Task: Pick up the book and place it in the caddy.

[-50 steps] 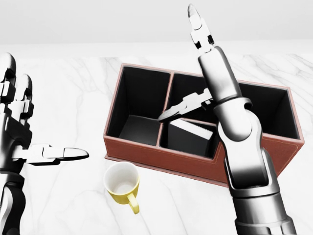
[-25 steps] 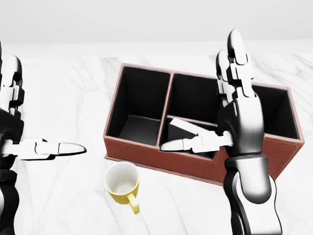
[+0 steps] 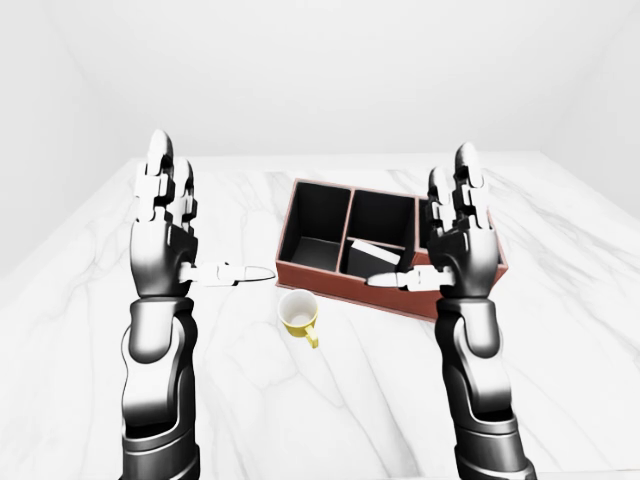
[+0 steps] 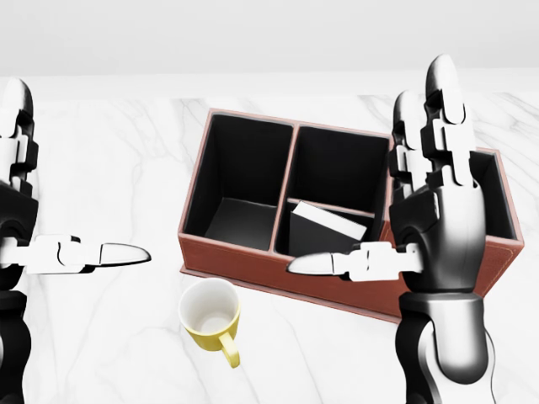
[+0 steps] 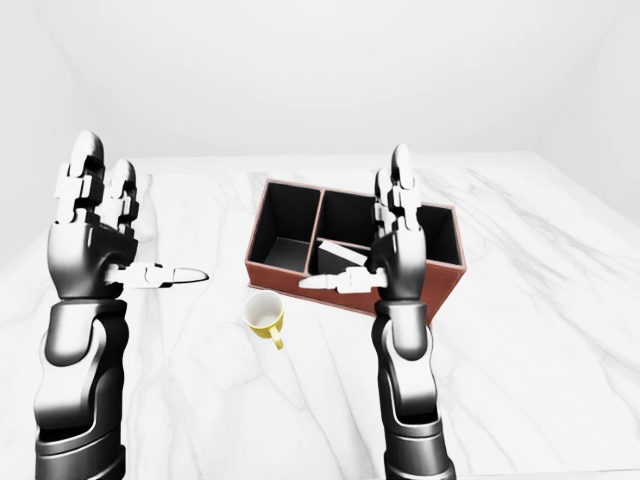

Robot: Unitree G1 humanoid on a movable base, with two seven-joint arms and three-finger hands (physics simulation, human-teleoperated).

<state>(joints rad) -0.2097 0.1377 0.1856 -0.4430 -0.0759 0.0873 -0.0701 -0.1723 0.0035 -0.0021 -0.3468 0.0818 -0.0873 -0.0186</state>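
A black-covered book [image 4: 327, 220] is seen tilted inside the lower middle compartment of a brown leather-look caddy with black lining [image 4: 253, 255] on a white marble table [image 3: 330, 400]. At seven o'clock a yellow ceramic mug [image 4: 210, 318] stands. The right hand [image 4: 434, 215] and left hand [image 3: 165, 230] are raised, fingers spread, empty.

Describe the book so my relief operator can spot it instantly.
On the marble table sits a reddish-brown caddy with black compartments. The book leans tilted in its small middle compartment, its white page edges the only pale thing inside; the yellow mug stands outside.
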